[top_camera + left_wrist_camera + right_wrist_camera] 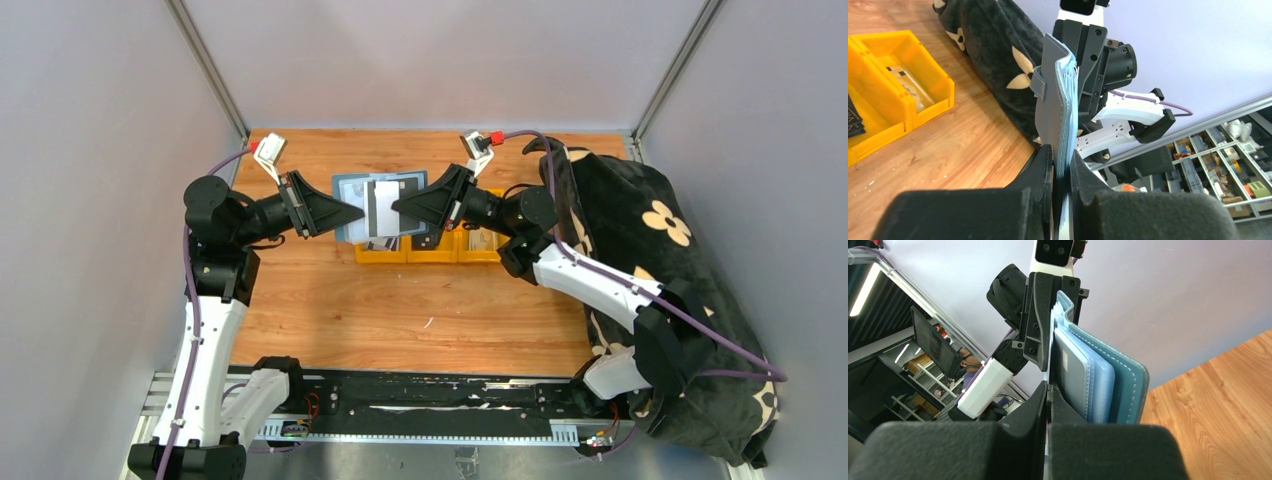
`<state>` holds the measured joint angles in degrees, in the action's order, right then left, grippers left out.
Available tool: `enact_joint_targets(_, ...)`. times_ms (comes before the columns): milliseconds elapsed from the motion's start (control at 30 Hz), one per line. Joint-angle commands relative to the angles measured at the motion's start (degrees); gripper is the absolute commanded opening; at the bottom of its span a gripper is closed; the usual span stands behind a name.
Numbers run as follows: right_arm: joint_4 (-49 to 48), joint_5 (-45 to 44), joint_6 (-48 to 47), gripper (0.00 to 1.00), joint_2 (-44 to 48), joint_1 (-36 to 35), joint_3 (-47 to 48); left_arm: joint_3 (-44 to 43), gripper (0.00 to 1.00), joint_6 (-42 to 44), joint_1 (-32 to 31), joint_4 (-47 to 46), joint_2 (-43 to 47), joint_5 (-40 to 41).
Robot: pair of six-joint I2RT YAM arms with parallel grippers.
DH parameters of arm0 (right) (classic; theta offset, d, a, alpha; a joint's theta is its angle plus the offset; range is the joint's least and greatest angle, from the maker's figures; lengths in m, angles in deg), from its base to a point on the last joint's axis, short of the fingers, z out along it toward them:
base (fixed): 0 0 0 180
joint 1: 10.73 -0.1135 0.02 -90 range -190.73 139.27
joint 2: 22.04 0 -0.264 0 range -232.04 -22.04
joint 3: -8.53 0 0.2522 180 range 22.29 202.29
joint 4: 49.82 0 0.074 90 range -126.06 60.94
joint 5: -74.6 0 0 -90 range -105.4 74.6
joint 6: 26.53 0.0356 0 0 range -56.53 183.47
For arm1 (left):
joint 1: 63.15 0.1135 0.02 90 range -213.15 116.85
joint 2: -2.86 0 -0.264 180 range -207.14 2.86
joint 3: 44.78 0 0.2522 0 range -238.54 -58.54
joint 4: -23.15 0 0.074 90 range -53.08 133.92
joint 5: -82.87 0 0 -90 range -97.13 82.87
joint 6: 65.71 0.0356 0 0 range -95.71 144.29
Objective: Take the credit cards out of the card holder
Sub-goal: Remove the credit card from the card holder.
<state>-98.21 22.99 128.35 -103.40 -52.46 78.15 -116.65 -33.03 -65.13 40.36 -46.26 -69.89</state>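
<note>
Aloft above wooden bench (400, 300): slate-blue folding card holder (350, 192); left gripper (1061, 167) clenched on its left edge, right gripper (1049, 392) clenched on a white card in front of it from right.

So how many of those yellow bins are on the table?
3, in a row at the middle of the table: left bin, middle bin, right bin. The raised card holder covers parts of them, so another may be hidden.
</note>
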Motion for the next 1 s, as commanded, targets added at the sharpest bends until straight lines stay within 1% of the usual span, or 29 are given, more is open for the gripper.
enact_joint_targets(0,-1.56,-0.47,-0.83,0.0,1.26,0.63,-0.59,-0.83,0.0,-1.18,0.24,-3.18,0.88,-0.44)
enact_joint_targets(67,-1.57,0.26,-0.56,0.0,0.69,0.45,0.21,-0.86,0.0,-0.58,0.24,-3.09,0.84,-0.24)
enact_joint_targets(100,-1.5,0.62,-0.32,0.04,0.3,0.24,0.68,-1.09,0.0,0.23,0.24,-2.05,0.92,0.27)
enact_joint_targets(133,-1.67,1.05,-0.15,0.11,-0.14,-0.14,1.28,-1.5,0.0,1.87,0.25,-0.58,0.9,1.05)
enact_joint_targets(233,-3.32,1.67,0.44,0.23,-1.47,-1.13,2.07,-2.75,0.0,6.2,0.16,5.29,0.66,2.6)
enact_joint_targets(267,-4.05,1.81,0.76,0.24,-1.96,-1.42,2.37,-3.12,0.0,7.05,0.29,6.6,0.49,2.74)
enact_joint_targets(433,-4.39,3.22,1.53,0.27,-4.26,-2.27,4.63,-3.8,0.0,8.52,0.23,8.89,-0.02,2.73)
enact_joint_targets(500,-4.07,3.75,1.32,0.25,-4.55,-2.54,5.08,-4.05,0.0,8.6,0.25,8.96,-0.07,2.73)
enact_joint_targets(533,-3.65,4.05,1.12,0.19,-4.6,-2.56,5.28,-4.13,0.0,8.73,0.23,9.06,-0.07,2.61)
enact_joint_targets(567,-3.08,4.37,1.1,0.07,-4.53,-2.45,5.46,-4.31,0.0,8.97,0.17,9.43,-0.14,2.56)
enact_joint_targets(600,-2.56,4.48,1.08,0.01,-4.28,-2.1,5.41,-4.52,0.0,9.54,0.21,10.09,-0.24,2.51)
enact_joint_targets(733,-0.52,5.16,0.81,0.0,-1.83,0.45,4.44,-6.2,0.0,14.2,0.23,14.49,-0.85,2.72)
enact_joint_targets(800,1.62,5.86,0.27,0.0,0.66,3.47,3.64,-7.29,0.0,17.5,0.27,17.32,-1.15,3.04)
enact_joint_targets(900,7.97,6.69,-2.45,0.0,5.92,10.28,2.06,-9.56,0.0,24.17,0.28,22.63,-1.95,4.01)
enact_joint_targets(967,14.82,6.52,-5.17,0.0,9.18,14.76,1.58,-10.75,0.0,27.27,0.27,25.53,-2.36,4.85)
